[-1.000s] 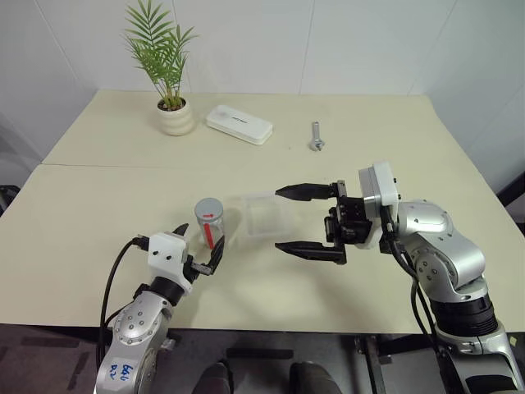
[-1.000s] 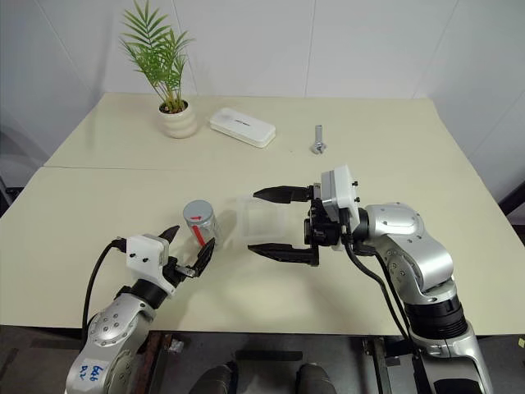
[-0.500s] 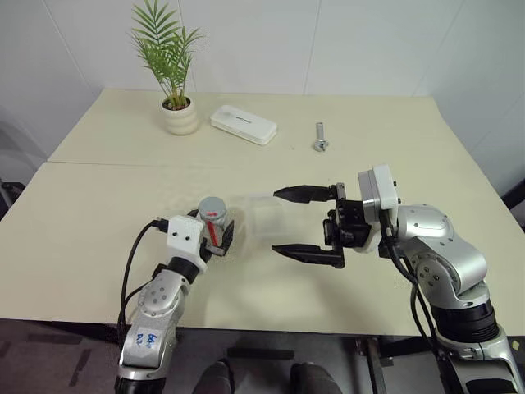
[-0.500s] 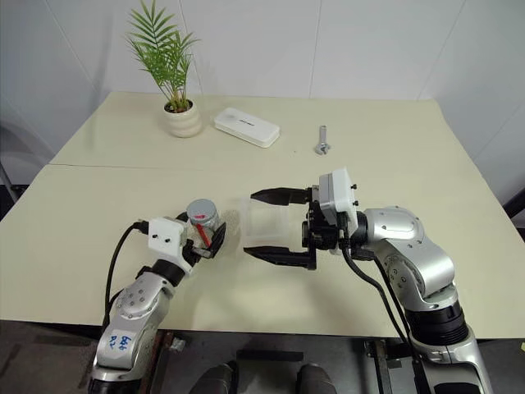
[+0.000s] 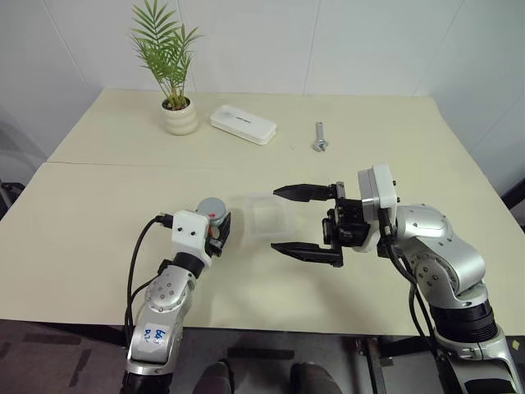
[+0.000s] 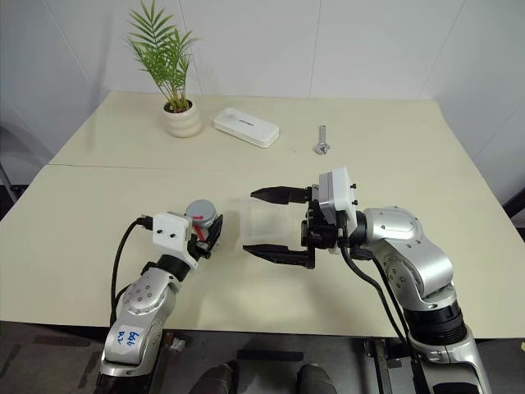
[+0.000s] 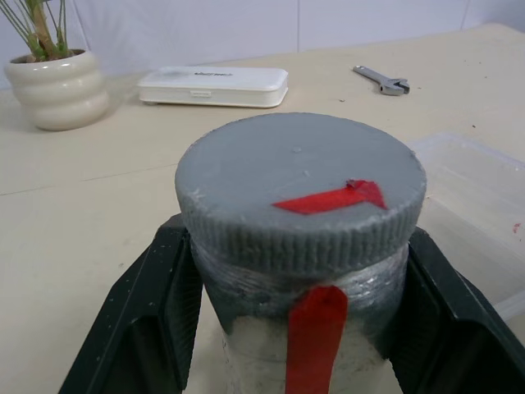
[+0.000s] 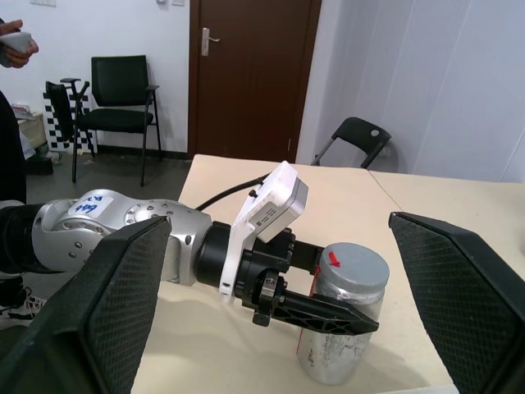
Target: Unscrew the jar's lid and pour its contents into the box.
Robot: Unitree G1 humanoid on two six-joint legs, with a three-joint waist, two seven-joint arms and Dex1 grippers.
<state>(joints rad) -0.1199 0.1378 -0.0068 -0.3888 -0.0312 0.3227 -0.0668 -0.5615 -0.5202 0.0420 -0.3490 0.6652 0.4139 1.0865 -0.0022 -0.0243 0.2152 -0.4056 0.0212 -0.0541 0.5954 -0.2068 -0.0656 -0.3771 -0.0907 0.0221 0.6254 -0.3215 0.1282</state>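
Jar (image 5: 215, 215) between left tool's (image 5: 218, 234) fingers (image 7: 156, 304) — box (image 5: 267, 217) beside.

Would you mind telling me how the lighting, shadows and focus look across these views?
Eye views: even, soft light; the right gripper throws a faint shadow on the table, and the clear box is hard to make out. Left wrist view: the lid is sharp, the plant pot behind slightly soft. Right wrist view: the near fingers are fairly sharp, the jar too.

Bright, even light from overhead – shadows under things on the pale cream table (image 5: 98, 205) are soft and faint. The round grey ribbed lid (image 7: 299, 185) looks sharp up close – the white oblong case (image 7: 213, 85) behind goes hazy.
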